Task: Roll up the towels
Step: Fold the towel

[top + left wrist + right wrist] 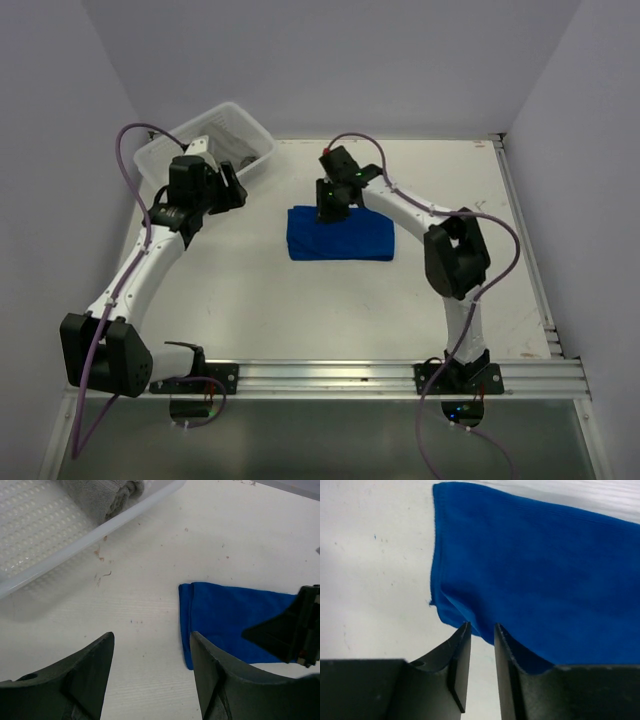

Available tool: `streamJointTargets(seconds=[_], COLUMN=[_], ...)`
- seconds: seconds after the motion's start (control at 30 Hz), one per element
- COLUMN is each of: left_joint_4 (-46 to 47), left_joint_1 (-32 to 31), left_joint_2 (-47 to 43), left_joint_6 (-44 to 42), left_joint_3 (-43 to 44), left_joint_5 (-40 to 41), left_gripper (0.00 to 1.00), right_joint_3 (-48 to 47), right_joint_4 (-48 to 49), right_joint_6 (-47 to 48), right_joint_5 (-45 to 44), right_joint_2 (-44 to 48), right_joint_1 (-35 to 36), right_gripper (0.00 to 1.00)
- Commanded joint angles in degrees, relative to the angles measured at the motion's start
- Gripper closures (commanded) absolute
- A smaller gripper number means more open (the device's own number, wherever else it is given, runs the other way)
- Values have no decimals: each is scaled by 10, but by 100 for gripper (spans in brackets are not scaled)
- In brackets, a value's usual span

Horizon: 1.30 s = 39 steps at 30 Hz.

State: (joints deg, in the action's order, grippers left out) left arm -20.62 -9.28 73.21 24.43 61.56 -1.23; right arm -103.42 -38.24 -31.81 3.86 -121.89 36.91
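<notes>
The blue towel lies folded flat on the white table, mid-field. My right gripper hovers at its far edge. In the right wrist view the fingertips of the right gripper stand a narrow gap apart at the hem of the blue towel; bare table shows between them, nothing is pinched. The grey towel sits rolled inside the basket. My left gripper is open and empty over bare table, left of the corner of the blue towel.
The translucent white basket stands at the far left corner, beside the left gripper. Raised rails run along the table's right and near edges. The right arm's dark wrist shows over the blue towel.
</notes>
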Motion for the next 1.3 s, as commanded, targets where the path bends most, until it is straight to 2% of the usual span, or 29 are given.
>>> streamJointTargets(seconds=[0.0, 0.1, 0.27, 0.4, 0.7, 0.97, 1.27], left_joint_4=[44, 54, 74, 94, 109, 124, 122], left_joint_1=[-1, -22, -84, -146, -208, -225, -225], left_joint_2=[-7, 9, 62, 150, 322, 394, 346], left_joint_6=[-3, 4, 26, 40, 37, 33, 36], left_joint_3=[-10, -3, 40, 96, 185, 177, 94], left_joint_5=[-30, -39, -48, -57, -71, -60, -29], left_gripper=[34, 34, 36, 39, 43, 45, 46], right_joint_3=[86, 165, 251, 305, 383, 413, 427], right_joint_4=[71, 96, 102, 113, 144, 162, 163], right_joint_6=[-26, -23, -2, 3, 13, 17, 24], right_joint_5=[36, 59, 56, 73, 96, 117, 119], right_joint_2=[109, 159, 207, 248, 275, 266, 272], right_joint_1=[-64, -109, -155, -201, -244, -263, -276], right_gripper=[73, 78, 76, 76, 84, 83, 81])
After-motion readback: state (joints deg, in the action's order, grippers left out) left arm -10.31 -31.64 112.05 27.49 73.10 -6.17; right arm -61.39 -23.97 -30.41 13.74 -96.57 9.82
